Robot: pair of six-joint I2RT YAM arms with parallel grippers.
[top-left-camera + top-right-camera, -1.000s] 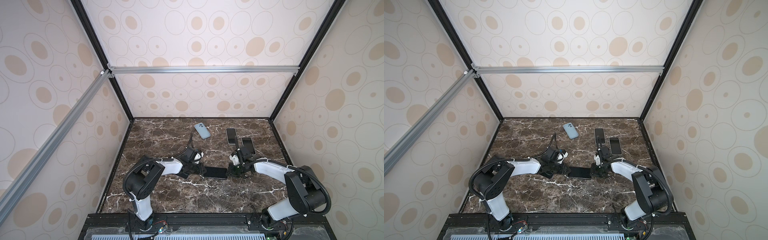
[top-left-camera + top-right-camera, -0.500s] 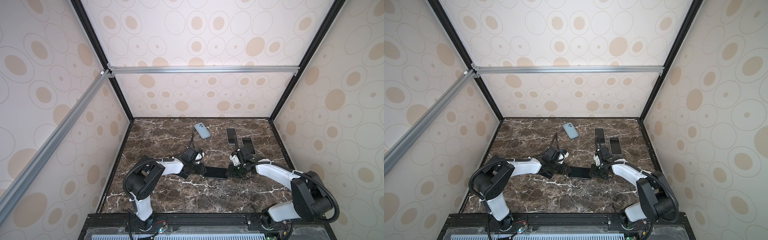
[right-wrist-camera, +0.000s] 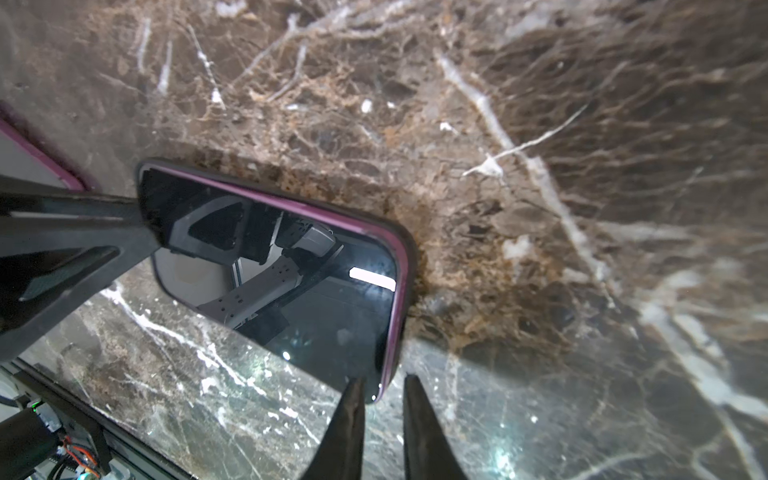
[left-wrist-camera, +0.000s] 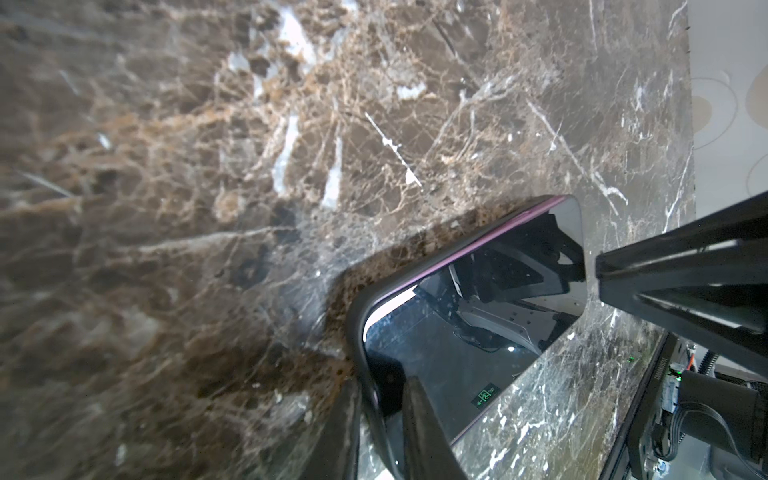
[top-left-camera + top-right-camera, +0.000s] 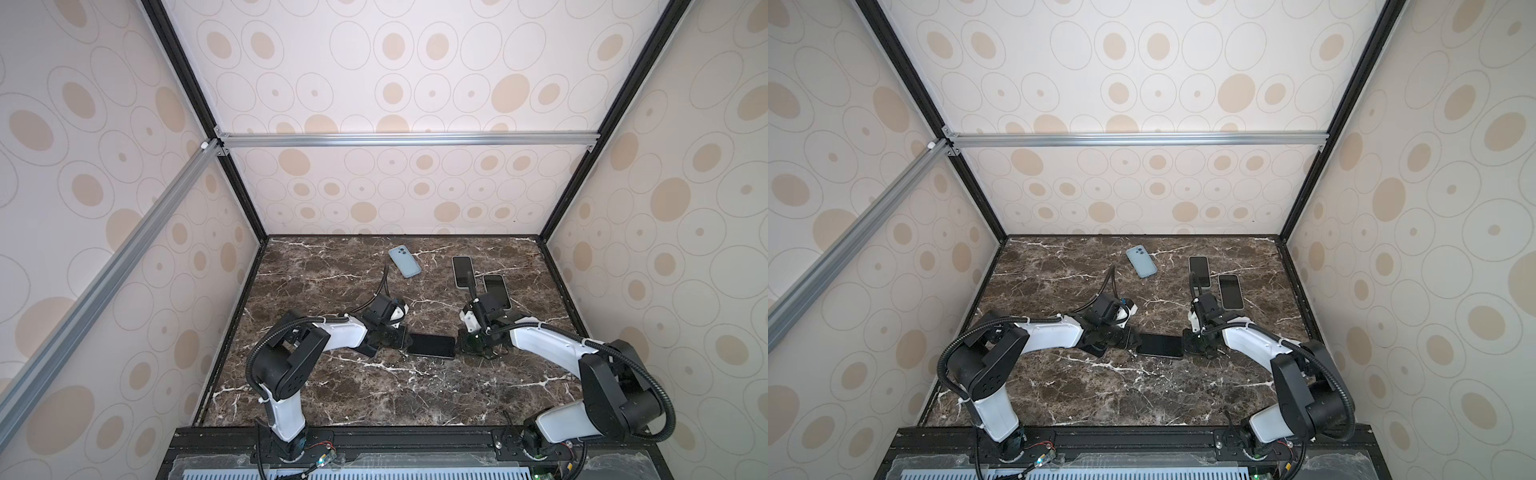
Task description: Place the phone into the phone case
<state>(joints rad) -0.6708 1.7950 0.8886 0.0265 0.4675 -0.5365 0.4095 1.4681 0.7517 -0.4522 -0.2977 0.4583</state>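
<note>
A dark-screened phone (image 5: 430,345) (image 5: 1160,345) with a purple edge lies flat mid-table inside a dark phone case, and how fully it is seated I cannot tell. My left gripper (image 5: 402,338) (image 5: 1133,340) is at its left end. In the left wrist view the case rim (image 4: 357,316) runs between the fingers of this gripper (image 4: 380,411), which pinch it. My right gripper (image 5: 459,344) (image 5: 1185,344) is at the right end. Its tips (image 3: 382,399) straddle a corner of the phone (image 3: 311,291), with a narrow gap beside the outer finger.
A light blue case (image 5: 404,262) lies face down at the back. Two more phones (image 5: 462,272) (image 5: 496,291) lie screen up at the back right, just behind my right wrist. Patterned walls close in the marble table (image 5: 374,395) on three sides.
The right arm's elbow shifted outward and stayed out. The phone and both grippers have stayed in the same place at its two ends.
</note>
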